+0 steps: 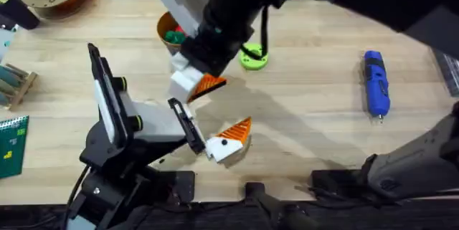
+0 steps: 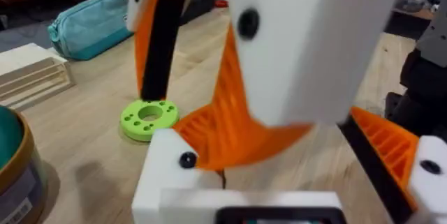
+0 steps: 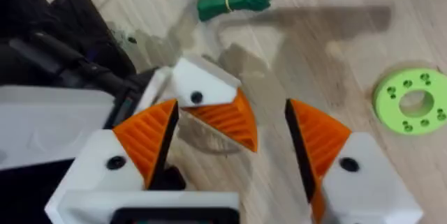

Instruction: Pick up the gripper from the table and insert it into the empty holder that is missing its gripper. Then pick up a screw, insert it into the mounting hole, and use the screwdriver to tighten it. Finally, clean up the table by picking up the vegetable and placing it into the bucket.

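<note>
My right arm (image 1: 237, 8) reaches across the middle of the bench (image 1: 315, 137), its jaws spread wide, one ribbed orange pad (image 3: 143, 137) on each side of an open gap. From my right wrist, one finger of my left arm shows in that gap: a white mount (image 3: 202, 84) with a dark screw head, and an orange wedge (image 3: 223, 119) seated against it. The wedge lies close beside one of my right pads, and I cannot tell whether they touch. I also cannot tell whether the wedge is fastened to the mount or only resting in it. My left jaws are spread too, and from my left wrist the orange-tipped fingers stand well apart, with the big white body of my right hand hanging close in front. The small dark green vegetable (image 3: 234, 1) lies on bare wood, outside the bucket (image 1: 166, 28). The yellow bucket stands near the far edge, a little left of centre, with something green and red inside. A flat bright green disc (image 1: 252, 59) lies on the wood near the bucket, toward the right. The blue screwdriver (image 1: 376, 83) lies flat toward the right edge, its bit pointing to the near edge, well apart from both arms.
</note>
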You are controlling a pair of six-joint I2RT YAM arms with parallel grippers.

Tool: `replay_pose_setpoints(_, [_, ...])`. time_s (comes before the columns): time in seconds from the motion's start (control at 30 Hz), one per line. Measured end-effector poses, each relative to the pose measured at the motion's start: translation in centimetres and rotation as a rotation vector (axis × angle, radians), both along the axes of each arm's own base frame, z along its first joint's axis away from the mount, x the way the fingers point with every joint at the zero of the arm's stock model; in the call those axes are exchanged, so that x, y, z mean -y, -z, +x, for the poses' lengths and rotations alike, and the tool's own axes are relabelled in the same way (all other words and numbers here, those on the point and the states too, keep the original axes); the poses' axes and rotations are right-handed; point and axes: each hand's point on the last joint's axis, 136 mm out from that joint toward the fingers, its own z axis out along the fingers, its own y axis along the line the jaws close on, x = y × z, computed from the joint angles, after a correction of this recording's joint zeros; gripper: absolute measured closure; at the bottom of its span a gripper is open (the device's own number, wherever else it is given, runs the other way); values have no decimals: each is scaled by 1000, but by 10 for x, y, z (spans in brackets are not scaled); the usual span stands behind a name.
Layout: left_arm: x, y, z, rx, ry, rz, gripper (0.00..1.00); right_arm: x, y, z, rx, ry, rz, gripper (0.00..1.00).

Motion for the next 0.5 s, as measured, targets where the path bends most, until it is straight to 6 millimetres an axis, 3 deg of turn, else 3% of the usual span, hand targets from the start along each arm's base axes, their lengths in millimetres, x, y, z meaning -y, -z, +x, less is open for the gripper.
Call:
replay_pose_setpoints(0.3, [0, 0, 0, 9, 0, 5, 14, 42, -14, 13, -62, 96, 50, 73])
replay_pose_setpoints(0.5, [0, 0, 0, 9, 0, 5, 14, 83, -14, 1, -76, 164, 143, 72])
